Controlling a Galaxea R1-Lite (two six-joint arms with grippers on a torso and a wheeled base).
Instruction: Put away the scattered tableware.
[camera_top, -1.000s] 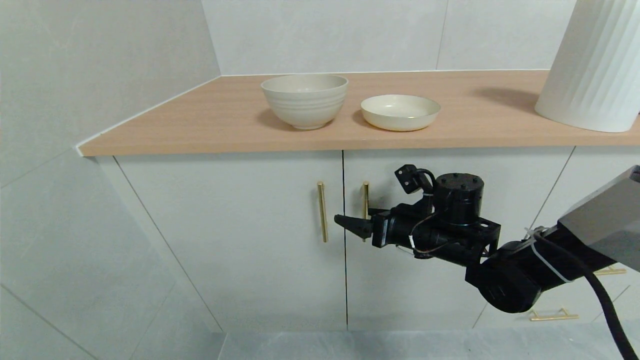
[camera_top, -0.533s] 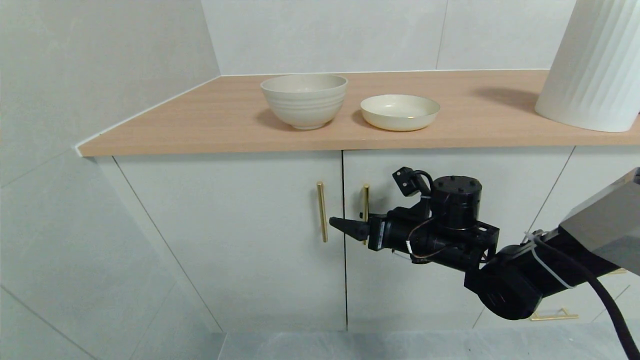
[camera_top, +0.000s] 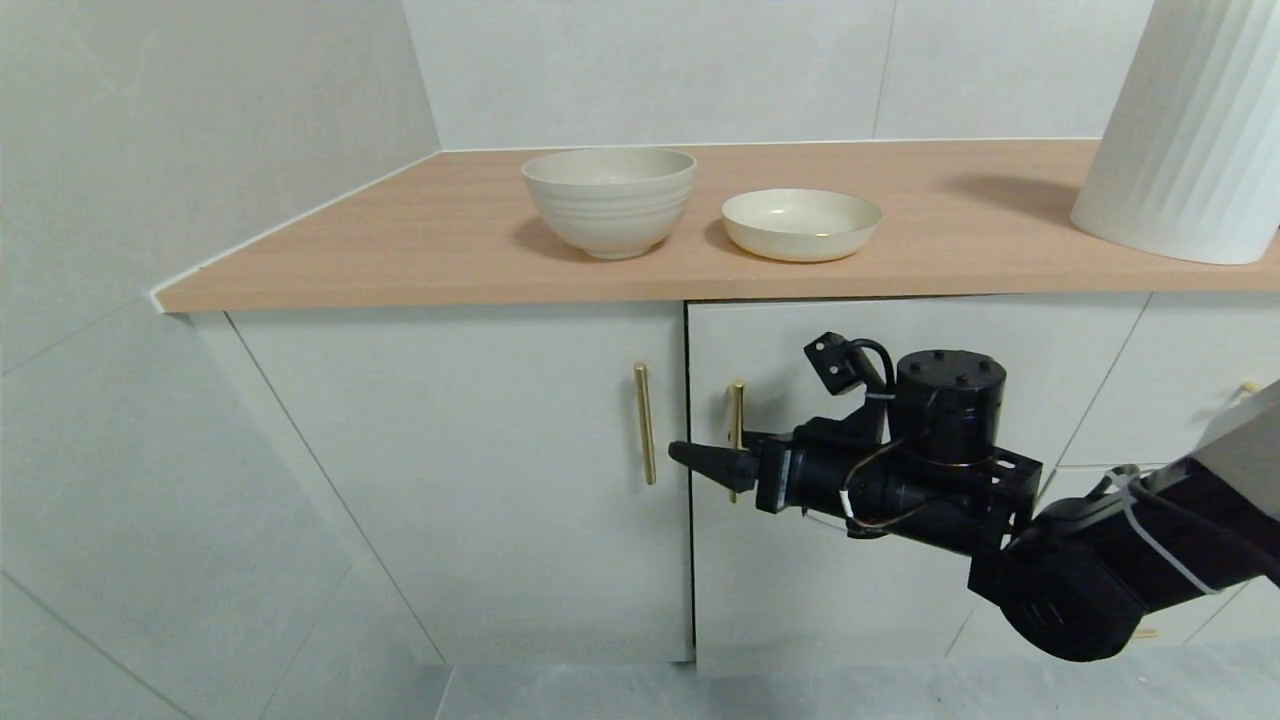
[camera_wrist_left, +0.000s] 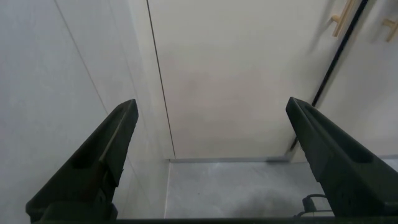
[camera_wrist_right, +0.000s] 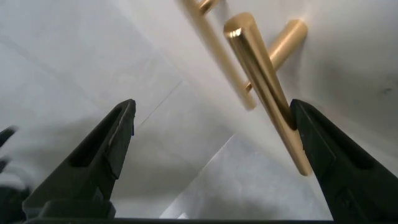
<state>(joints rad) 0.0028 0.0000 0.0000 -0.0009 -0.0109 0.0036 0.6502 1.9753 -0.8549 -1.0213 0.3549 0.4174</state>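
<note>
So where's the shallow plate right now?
In the head view, the shallow plate sits on the wooden counter, just right of the deep bowl.

Bowl (camera_top: 608, 200): beige, horizontal ridged bands. Dish (camera_top: 800, 222): plain cream. Tabletop (camera_top: 420, 250): light brown wood grain. Cabinet doors (camera_top: 480, 480): pale grey. Handles (camera_top: 645, 423): gold. Fingers (camera_top: 715, 462): black.

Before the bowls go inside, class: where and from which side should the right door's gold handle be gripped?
Grip the gold handle mid-bar, coming from the front with one finger on each side: it stands upright and is spaced off the door.
</note>
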